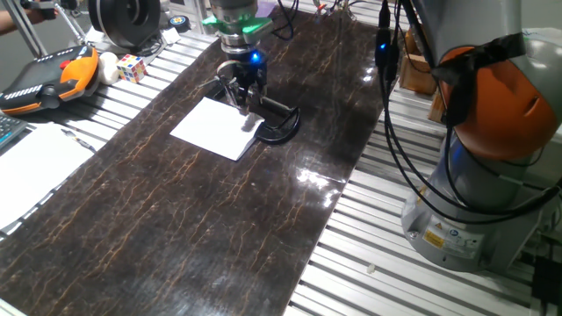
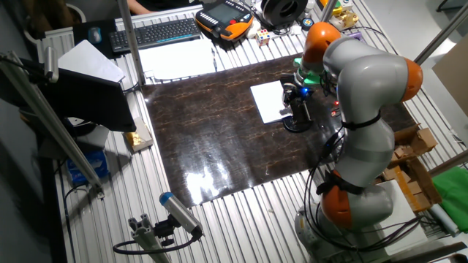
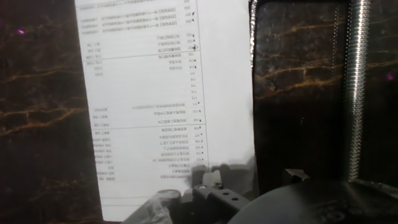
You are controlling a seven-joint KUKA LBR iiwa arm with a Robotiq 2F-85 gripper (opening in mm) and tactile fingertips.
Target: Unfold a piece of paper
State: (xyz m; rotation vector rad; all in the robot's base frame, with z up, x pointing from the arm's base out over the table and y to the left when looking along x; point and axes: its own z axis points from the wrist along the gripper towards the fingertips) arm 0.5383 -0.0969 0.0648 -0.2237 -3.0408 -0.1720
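Observation:
The piece of paper (image 1: 213, 128) lies folded and flat on the dark marbled mat (image 1: 176, 228); it also shows in the other fixed view (image 2: 268, 101). In the hand view the paper (image 3: 161, 93) carries faint printed lines. My gripper (image 1: 248, 116) is low at the paper's right edge, fingers part open above that edge. In the hand view the gripper (image 3: 202, 190) sits at the paper's lower right corner, which is not pinched. It also shows in the other fixed view (image 2: 296, 109).
A black round-based object (image 1: 281, 128) stands right next to the gripper, off the paper's edge. An orange device (image 1: 44, 79), a colour cube (image 1: 132, 68) and a larger white sheet (image 1: 35, 167) lie at the left. The robot base (image 1: 492, 132) is at the right.

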